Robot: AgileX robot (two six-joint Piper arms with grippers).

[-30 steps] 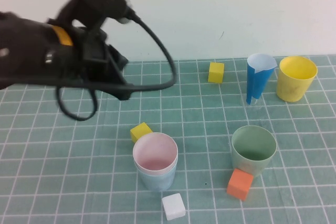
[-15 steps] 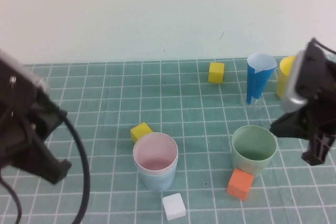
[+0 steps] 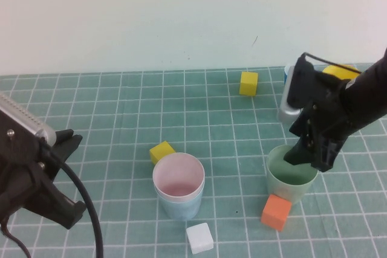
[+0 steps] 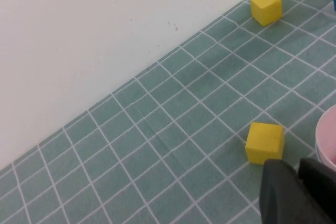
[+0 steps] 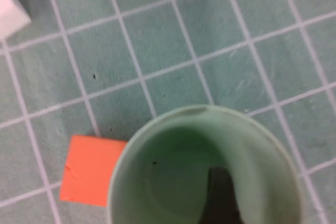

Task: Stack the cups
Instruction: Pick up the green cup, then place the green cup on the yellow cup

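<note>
The pink cup (image 3: 178, 176) sits nested in the light blue cup (image 3: 179, 208) at front centre. Its rim shows in the left wrist view (image 4: 328, 140). The green cup (image 3: 292, 176) stands upright to the right. My right gripper (image 3: 302, 155) is above its far rim, open. In the right wrist view one finger (image 5: 220, 192) is above the green cup's opening; the other is hidden. The yellow cup (image 3: 338, 70) is mostly hidden behind my right arm. My left gripper (image 3: 54, 173) is at the front left, shut and empty (image 4: 298, 165).
A yellow cube (image 3: 162, 151) lies just behind the stacked cups, and another yellow cube (image 3: 248, 83) near the back wall. An orange cube (image 3: 276, 211) touches the green cup's front. A white cube (image 3: 199, 237) lies at the front edge. The dark-blue cone cup (image 3: 289, 75) is nearly hidden behind my right arm.
My left arm has pulled back from the back left to the front left. My right arm came in from the right and lowered toward the green cup's rim.
</note>
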